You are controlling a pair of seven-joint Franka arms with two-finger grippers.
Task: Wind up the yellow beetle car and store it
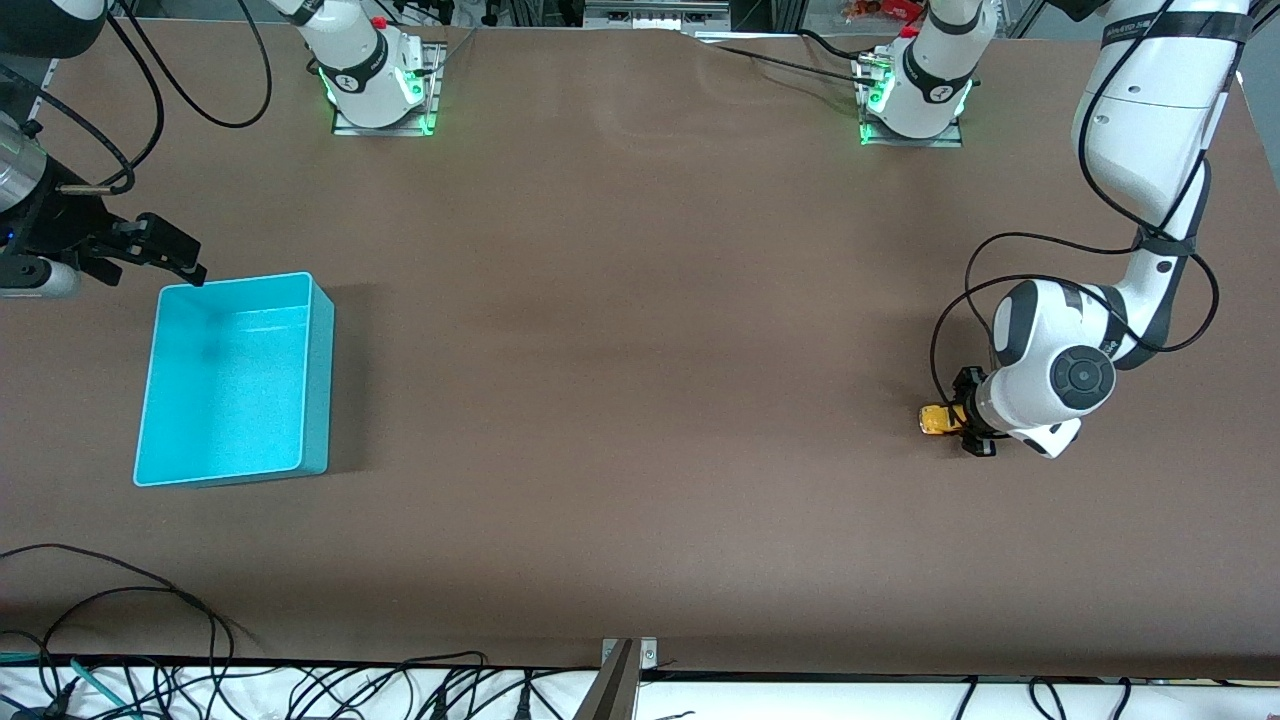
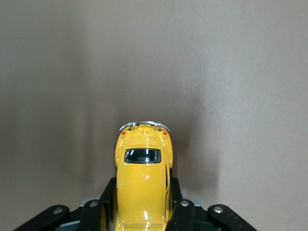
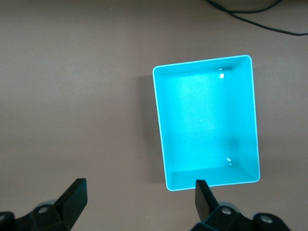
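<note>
Yellow beetle car [image 1: 935, 419] at table level nr the left arm's end of the table [image 1: 640, 400], roughly mid-depth, well apart from the turquoise bin [image 1: 320, 370] at the right arm's end. Clamped in left gripper [image 1: 966, 420]: fingers [image 2: 107, 204] pressed vs. both flanks of the car [image 2: 143, 187], narrow hold, body poking out past the fingertips w/ chrome bumper [image 2: 144, 124] and dark window [image 2: 142, 155] leading. Wheels not visible, so can't tell whether resting on tabletop or just above it.

Right gripper [image 1: 150, 252] up in the air over the table's edge at the right arm's end, just by the bin corner farthest from the front camera. Waiting. Spread wide, nothing between the fingers [image 3: 74, 195]; bin [image 3: 161, 120] below in right wrist view, open-topped, nothing inside.

Cables [image 1: 120, 620] along table's nearest edge.
</note>
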